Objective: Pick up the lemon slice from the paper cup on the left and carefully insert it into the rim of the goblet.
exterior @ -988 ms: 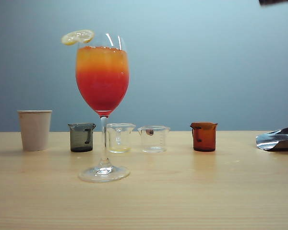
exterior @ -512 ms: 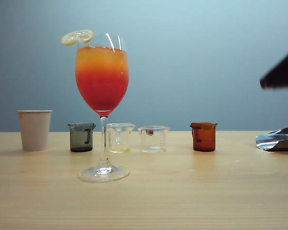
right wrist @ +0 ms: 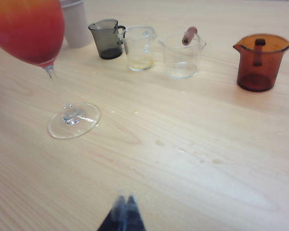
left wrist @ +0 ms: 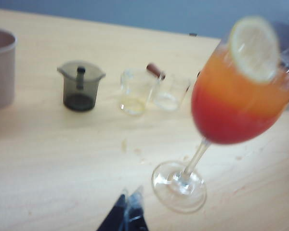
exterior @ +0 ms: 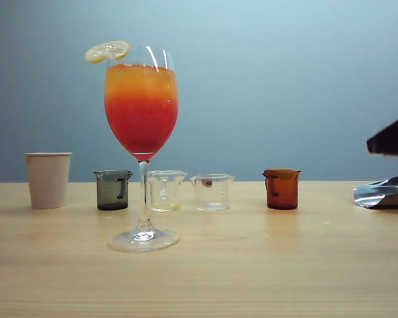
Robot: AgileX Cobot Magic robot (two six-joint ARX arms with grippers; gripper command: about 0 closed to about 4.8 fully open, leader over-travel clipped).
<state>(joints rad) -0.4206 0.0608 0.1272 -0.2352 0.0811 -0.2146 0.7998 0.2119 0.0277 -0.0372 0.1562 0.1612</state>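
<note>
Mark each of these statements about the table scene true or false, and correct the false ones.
1. The lemon slice sits on the rim of the goblet. True.
2. The left hand is shut on the lemon slice. False: its tips are together and hold nothing, above the table near the goblet's foot.
3. The paper cup lies tipped on its side. False: it stands upright at the left end of the row.
4. The right hand is shut and holds nothing, above bare table. True.
5. The amber beaker stands right of the two clear beakers. True.
6. The goblet is empty. False: it holds a red-to-orange drink.
</note>
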